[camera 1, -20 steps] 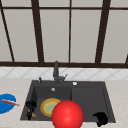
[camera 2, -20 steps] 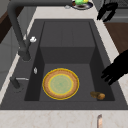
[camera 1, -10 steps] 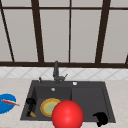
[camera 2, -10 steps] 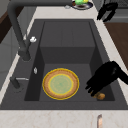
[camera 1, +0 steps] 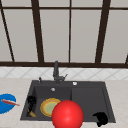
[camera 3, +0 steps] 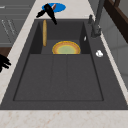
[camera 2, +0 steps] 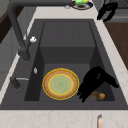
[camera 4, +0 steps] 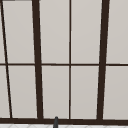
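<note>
lower now than a moment ago, left hand (camera 2: 93, 82) reaches, fingers straight and spread, over one brown roll (camera 2: 98, 95) by sink (camera 2: 67, 32) front wall; one yellow plate (camera 2: 60, 83) beside it, basin beyond open. right hand (camera 1: 101, 118) hovers.

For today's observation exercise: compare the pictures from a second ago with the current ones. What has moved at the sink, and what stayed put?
In the left side view, the left robot hand has come down into the basin, from the near wall towards the small brown object beside the yellow plate; its fingers hang beside it without gripping. The right robot hand, plate, faucet and red ball stayed put.
</note>
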You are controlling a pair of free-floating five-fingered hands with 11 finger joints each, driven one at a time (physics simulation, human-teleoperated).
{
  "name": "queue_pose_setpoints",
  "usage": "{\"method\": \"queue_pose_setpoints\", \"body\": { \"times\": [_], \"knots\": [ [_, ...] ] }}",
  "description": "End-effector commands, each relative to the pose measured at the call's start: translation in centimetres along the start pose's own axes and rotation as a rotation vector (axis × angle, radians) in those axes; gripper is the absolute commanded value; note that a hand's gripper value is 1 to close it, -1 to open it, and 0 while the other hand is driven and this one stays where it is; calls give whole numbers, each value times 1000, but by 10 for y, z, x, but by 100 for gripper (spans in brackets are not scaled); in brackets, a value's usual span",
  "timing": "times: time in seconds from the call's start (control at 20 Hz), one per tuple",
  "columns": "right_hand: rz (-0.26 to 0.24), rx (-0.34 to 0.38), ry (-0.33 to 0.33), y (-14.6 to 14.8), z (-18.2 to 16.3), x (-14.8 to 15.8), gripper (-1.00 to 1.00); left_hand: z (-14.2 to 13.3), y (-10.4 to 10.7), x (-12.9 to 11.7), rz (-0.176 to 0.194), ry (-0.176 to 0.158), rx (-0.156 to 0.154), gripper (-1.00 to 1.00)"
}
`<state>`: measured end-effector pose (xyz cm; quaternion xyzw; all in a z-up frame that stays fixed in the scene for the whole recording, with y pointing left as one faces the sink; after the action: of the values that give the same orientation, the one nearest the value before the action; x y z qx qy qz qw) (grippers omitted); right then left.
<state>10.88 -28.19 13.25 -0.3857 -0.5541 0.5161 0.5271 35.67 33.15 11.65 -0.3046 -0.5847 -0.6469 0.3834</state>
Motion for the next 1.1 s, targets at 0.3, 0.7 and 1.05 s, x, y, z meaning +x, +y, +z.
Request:
{"method": "queue_pose_setpoints", "body": {
  "times": [0.3,0.7,1.05],
  "knots": [
    [0,0,0,0,0,0,0,-20,-37,-12,44,84,-18,-100],
    [0,0,0,0,0,0,0,-21,-85,12,-284,167,-83,-100],
    [0,0,0,0,0,0,0,-23,-108,29,-441,171,-84,-100]
  ]
}}
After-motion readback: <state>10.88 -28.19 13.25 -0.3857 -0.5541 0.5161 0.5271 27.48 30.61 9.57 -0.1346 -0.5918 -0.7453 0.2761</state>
